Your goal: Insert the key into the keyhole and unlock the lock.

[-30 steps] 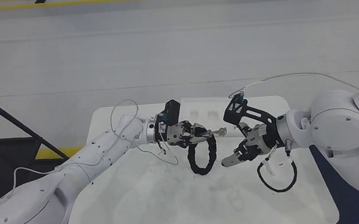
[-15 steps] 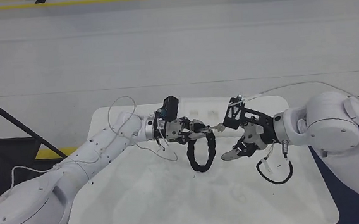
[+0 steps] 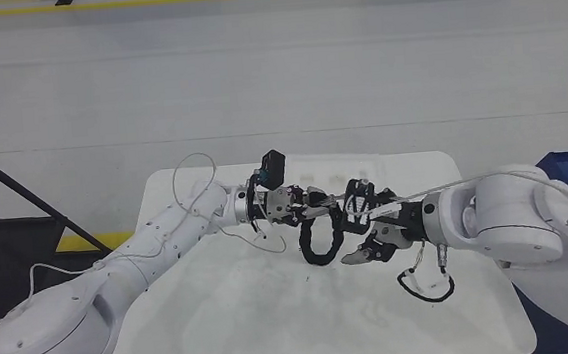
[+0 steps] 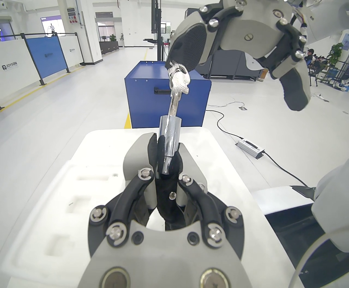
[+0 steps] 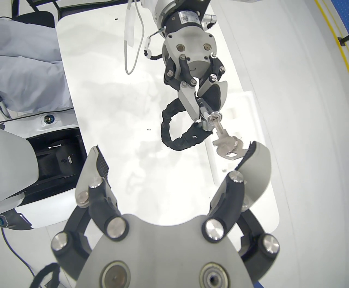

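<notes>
Left pincer (image 4: 166, 152): we are seeing it closing narrowly on the lock's chrome barrel and holding it raised above the table, with the keyhole end pointing toward the other arm.
Right pincer (image 5: 174, 152): it is standing wide and gripping nothing. One of its fingertips (image 5: 255, 152) is sitting just beside the key's head, and we are unable to tell whether the two are touching.
Lock (image 4: 169, 136): the barrel is resting between the left pincer's pads. Its black cable (image 5: 165, 124) is hanging below in what is appearing to us as a closed loop.
Key (image 5: 226, 147): its blade is sitting in the keyhole (image 5: 214, 117), while the head, carrying a small ring, is projecting free into the gap between the two pincers.
Table (image 3: 225, 322): the white top is lying under both arms, and a white foam tray (image 4: 95, 188) with shallow recesses is resting on it beneath the left pincer.
Progress: we are judging the insertion as done, since the key is standing in the barrel with neither pincer holding it.
Remaining: we are judging the unlocking as not yet done. The right pincer is needing to close on the key's head and turn it while the left pincer is bracing the barrel, until the cable end is coming free.
</notes>
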`<act>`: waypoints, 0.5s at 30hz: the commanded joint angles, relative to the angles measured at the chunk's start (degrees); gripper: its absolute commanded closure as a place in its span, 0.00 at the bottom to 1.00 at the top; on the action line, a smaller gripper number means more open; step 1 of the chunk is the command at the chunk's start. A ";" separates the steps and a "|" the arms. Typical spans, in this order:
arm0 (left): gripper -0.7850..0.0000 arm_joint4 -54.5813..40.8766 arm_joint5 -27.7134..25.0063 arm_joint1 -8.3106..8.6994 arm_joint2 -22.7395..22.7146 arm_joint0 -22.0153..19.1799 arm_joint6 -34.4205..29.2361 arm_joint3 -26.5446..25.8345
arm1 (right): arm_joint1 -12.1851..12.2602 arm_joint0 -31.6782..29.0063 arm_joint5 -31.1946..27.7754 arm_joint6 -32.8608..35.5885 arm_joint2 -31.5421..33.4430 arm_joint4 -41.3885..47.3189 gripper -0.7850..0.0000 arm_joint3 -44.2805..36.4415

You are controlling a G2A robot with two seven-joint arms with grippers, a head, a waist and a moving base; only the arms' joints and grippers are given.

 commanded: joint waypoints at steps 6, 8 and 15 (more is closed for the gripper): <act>1.00 -0.27 0.00 -0.55 0.00 0.05 -0.49 0.19 | -0.77 1.93 0.74 0.39 -3.16 -1.74 0.00 0.90; 1.00 0.12 0.00 -0.65 0.00 0.07 -0.28 0.03 | -1.01 2.52 1.07 0.46 -3.96 -1.79 0.00 1.25; 1.00 1.97 0.00 -0.83 0.00 -0.02 0.81 0.40 | -1.59 4.02 1.22 0.49 -5.44 -0.49 0.00 2.17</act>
